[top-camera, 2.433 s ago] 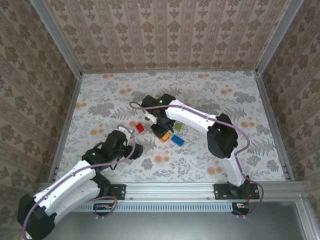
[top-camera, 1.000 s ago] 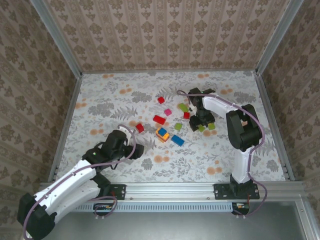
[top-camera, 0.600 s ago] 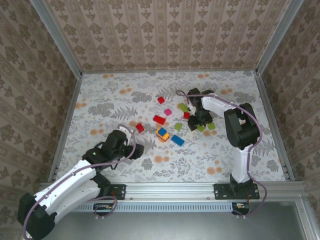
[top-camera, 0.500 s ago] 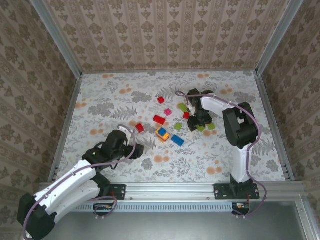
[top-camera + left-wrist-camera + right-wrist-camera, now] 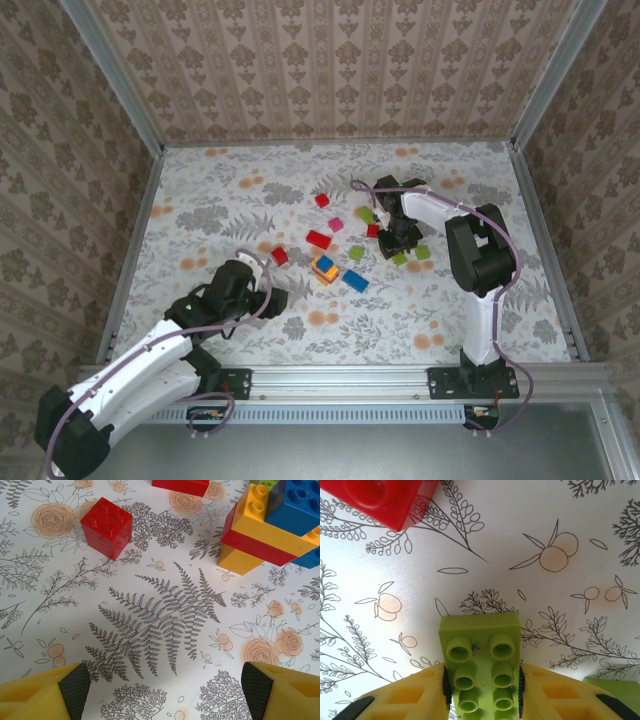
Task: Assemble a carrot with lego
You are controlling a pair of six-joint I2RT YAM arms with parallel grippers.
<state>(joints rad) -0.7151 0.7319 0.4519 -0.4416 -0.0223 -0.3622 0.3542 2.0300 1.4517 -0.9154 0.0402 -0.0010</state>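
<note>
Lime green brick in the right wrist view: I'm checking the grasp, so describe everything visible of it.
The lime green brick is glossy plastic, two studs wide, six round hollow studs showing, its near end cut off by the frame. The right gripper is coming down astride it, one yellow finger at each long side. A red brick lies apart beyond it. Whether it rests on the floral table is unclear.

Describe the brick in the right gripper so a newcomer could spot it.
On the floral table, look right of centre, where the right gripper is down. The lime-green brick is between its yellow fingers, two studs wide; the red cube nearby lies loose.
</note>
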